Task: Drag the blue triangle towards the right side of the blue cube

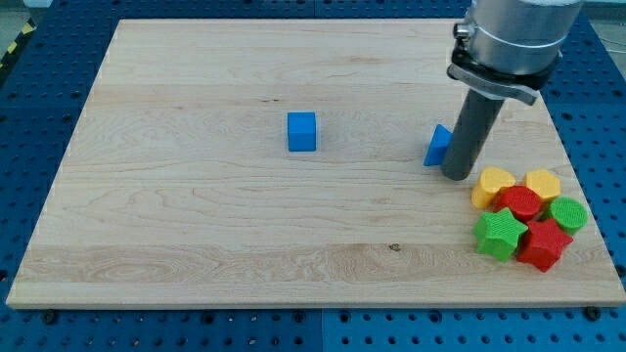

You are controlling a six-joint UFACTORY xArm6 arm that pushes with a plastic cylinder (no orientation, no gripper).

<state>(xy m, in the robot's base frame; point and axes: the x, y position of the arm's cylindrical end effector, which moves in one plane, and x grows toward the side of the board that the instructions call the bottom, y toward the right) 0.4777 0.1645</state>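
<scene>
My tip (456,176) stands right of centre in the frame, just beside the blue triangle (438,145), touching or all but touching its right edge; the rod covers that edge, so I cannot tell which. There is no claw on this arm, only the bare rod, so nothing is clenched or let go; it can only push. The triangle lies to the left of the tip and a little toward the top of the frame. The blue cube (302,131) sits near the middle of the wooden board (196,215), well apart from the triangle, farther left and at about the same height in the frame. So tip, triangle and cube stand nearly in one line across the frame, with the tip on the far side from the cube. I judge that a push leftward would carry the triangle toward the cube's right side. The cluster of yellow, red and green blocks (528,215) at lower right stands clear of that line.
</scene>
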